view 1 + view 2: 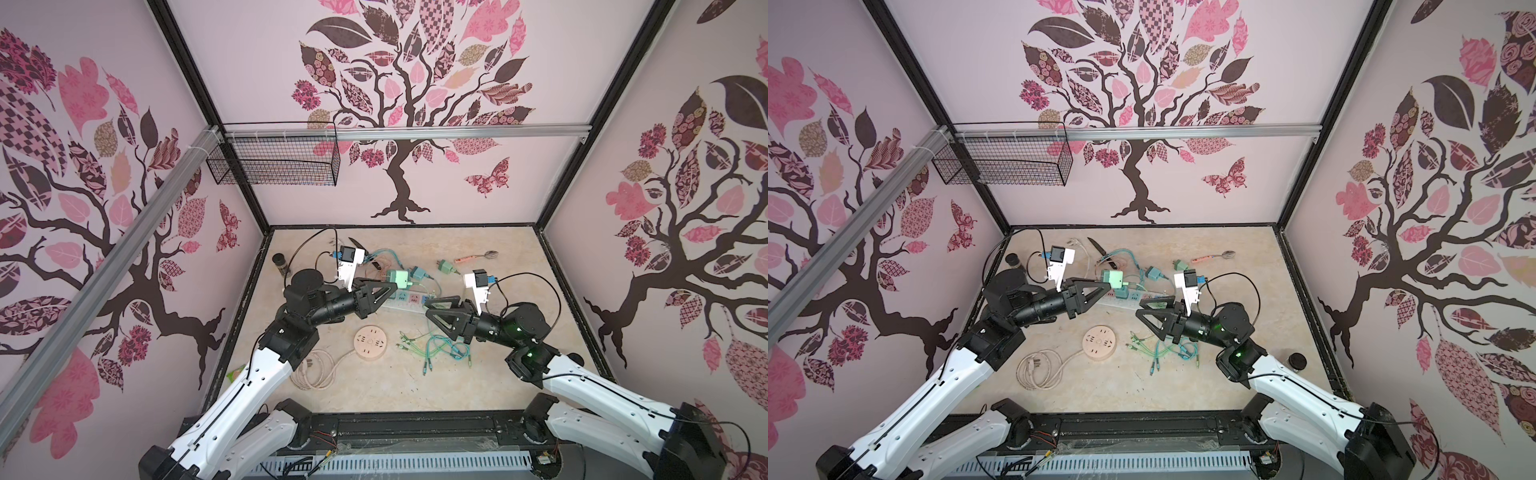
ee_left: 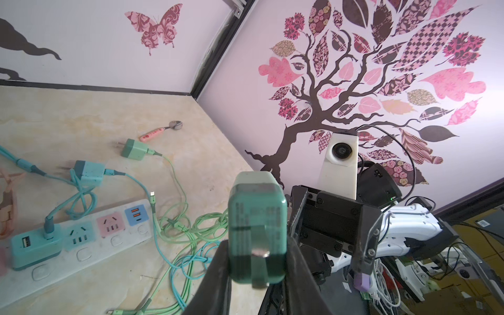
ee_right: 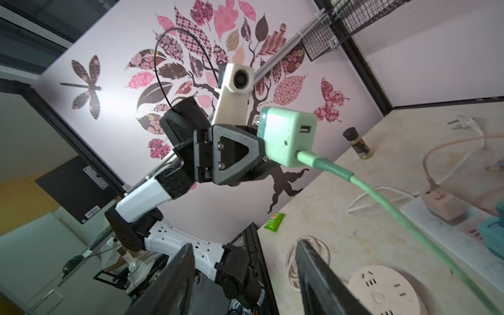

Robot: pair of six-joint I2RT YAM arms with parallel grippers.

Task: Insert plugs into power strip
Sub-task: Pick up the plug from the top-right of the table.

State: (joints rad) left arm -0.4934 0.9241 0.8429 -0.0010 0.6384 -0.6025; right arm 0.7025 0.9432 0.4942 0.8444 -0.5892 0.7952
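While the left claw [image 1: 394, 286] pinches the mint-green plug [image 1: 397, 277] in the air above the power strip [image 2: 98, 251], the right claw [image 3: 242, 275] stands spread and empty high in the air near the left one. In the left wrist view the metal prong [image 2: 259, 245] seems to face back toward the wrist, not down to a socket. So we judge that the plug must first be turned or passed over, and in such a passing it could slip and fall. Its green cable [image 3: 381, 196] runs down toward the tangled cables [image 2: 191, 231] on the counter [image 2: 81, 114] — if it catches there, it may pull the plug crooked. We also fear that a hard push could shift the strip, which nothing holds, or knock the teal plug [image 2: 35, 248] seated in it.
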